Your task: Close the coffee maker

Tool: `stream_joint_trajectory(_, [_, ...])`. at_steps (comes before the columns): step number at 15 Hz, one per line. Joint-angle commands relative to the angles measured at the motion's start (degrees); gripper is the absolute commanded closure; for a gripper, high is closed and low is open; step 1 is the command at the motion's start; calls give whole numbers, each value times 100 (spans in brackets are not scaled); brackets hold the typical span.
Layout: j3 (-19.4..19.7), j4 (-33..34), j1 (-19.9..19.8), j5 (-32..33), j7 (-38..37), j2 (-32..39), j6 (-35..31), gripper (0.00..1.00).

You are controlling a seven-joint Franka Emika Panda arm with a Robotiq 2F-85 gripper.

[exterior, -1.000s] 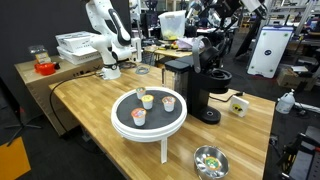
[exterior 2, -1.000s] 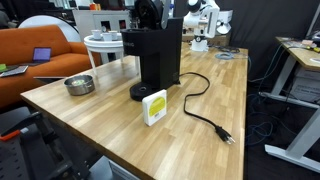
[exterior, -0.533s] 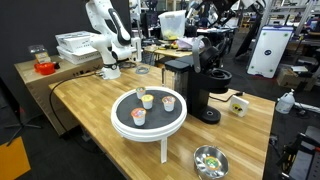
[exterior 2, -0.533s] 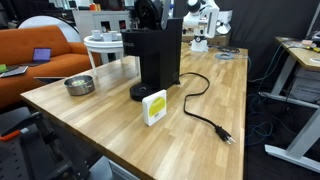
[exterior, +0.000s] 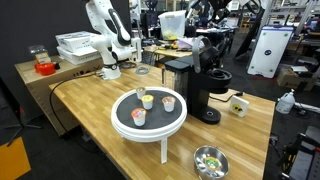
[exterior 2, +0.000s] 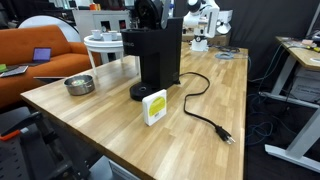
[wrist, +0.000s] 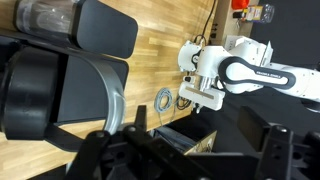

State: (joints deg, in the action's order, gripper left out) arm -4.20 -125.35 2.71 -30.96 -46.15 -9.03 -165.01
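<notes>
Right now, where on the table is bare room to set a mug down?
The table is bare at its near corner, between bowl, box and cord, and past the cord. It is crowded around the coffee maker and on the tray with cups.

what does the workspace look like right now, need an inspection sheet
surface: wooden table, mostly bare
job's things: black coffee maker upright near the table's middle; the lid is open
clutter: round white stand holding four small cups; metal bowl; small yellow and white box beside the machine
grippers: gripper dark, above the coffee maker in the wrist view; open
cables: black power cord, its plug lying loose on the table
surroundings: orange sofa; white robot arm at the table's far end
</notes>
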Motion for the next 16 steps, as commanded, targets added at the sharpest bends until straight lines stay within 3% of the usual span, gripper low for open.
stream_joint_trajectory(1, [10,177,35,14,-5,206,-189,40])
stream_joint_trajectory(9, [107,99,-91,249,-66,365,-375,95])
stream_joint_trajectory(11, [117,90,-150,462,-147,424,-399,100])
stream_joint_trajectory(16, [138,84,-195,920,-283,595,-384,100])
